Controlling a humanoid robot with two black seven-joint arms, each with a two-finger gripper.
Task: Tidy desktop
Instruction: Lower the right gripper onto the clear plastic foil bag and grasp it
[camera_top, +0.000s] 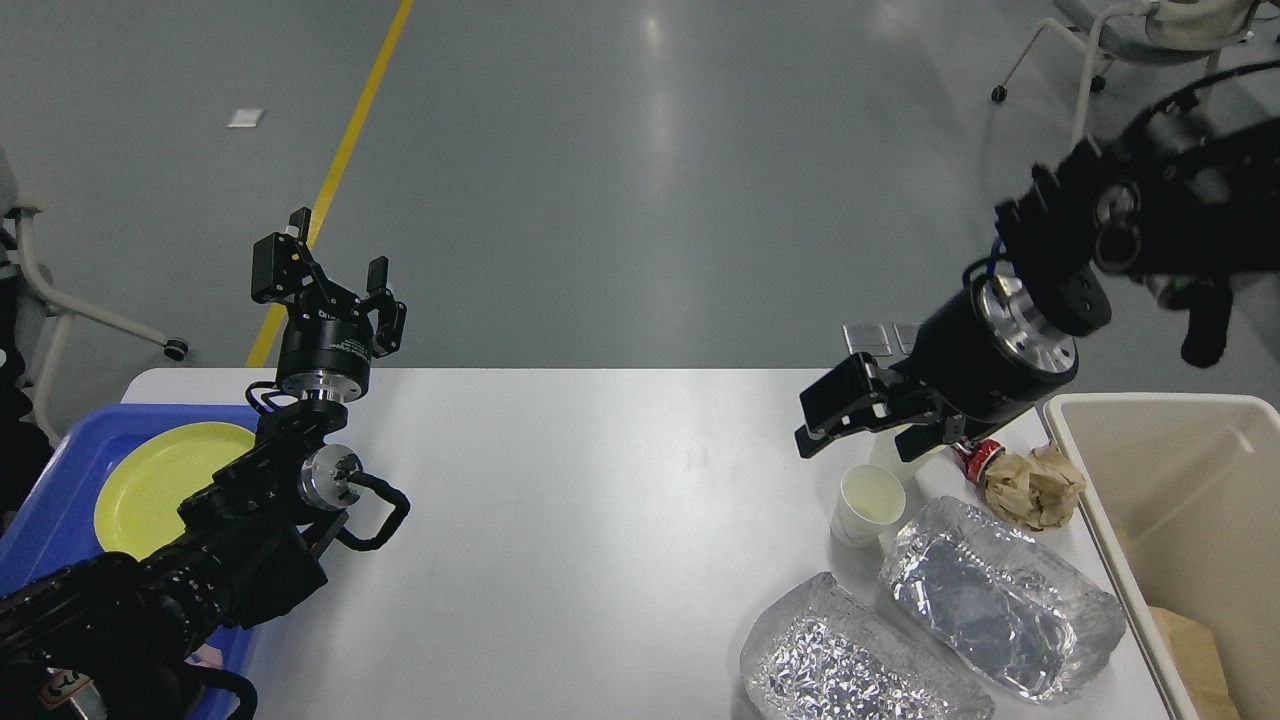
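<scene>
Grey shop floor with a yellow line (340, 165) behind; white desktop (600, 520) fills the near half of the view. Right gripper (868, 430) hangs high over the far right of the desktop, fingers spread wide, nothing between them, partly covering a tall paper cup (885, 455) behind it. Just near it stands a short paper cup (866, 503), upright, mouth open. Right of the gripper: crushed red can (977, 458) touching a crumpled brown paper wad (1035, 487). Nearer, two foil trays: one (1000, 598) beside the short cup, another (850, 665) at the near edge. Beige bin (1180, 470) stands off the right edge of the desktop. Left gripper (325, 275) is raised at the far left corner, pointing level away, fingers apart and empty. Below it, blue tray (60, 490) holds a yellow plate (160, 480).
</scene>
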